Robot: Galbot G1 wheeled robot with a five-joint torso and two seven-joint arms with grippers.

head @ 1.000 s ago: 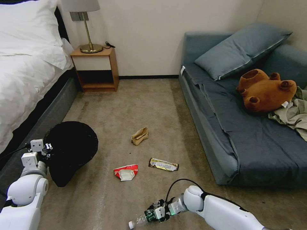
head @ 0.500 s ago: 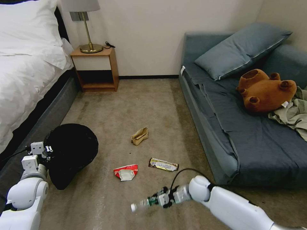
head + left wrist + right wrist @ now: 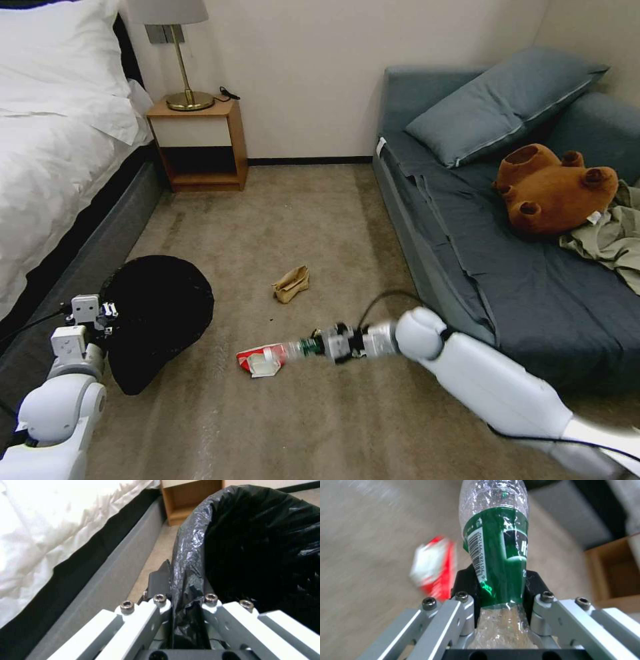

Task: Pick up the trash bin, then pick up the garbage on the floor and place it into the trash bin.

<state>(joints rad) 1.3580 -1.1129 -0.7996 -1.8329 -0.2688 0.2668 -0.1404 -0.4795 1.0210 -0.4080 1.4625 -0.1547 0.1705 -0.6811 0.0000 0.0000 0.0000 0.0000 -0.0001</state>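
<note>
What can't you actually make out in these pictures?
- Long snack wrapper: head view, hidden behind the right gripper and its bottle.
- Trash bin inside: black in head and left wrist views; contents unknowable.
- Red-and-white wrapper: blurred in the right wrist view; print unreadable.
- Bottle cap: cut off by the right wrist view's edge.

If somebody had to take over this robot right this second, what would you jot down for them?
Left hand: shut on the trash bin rim, bin held beside the bed.
Right hand: shut on the plastic bottle, held above the carpet near the red-and-white wrapper.
Done: bin picked up, bottle picked up.
Left: bottle into bin, then the wrapper, brown paper bag and any other litter.
</note>
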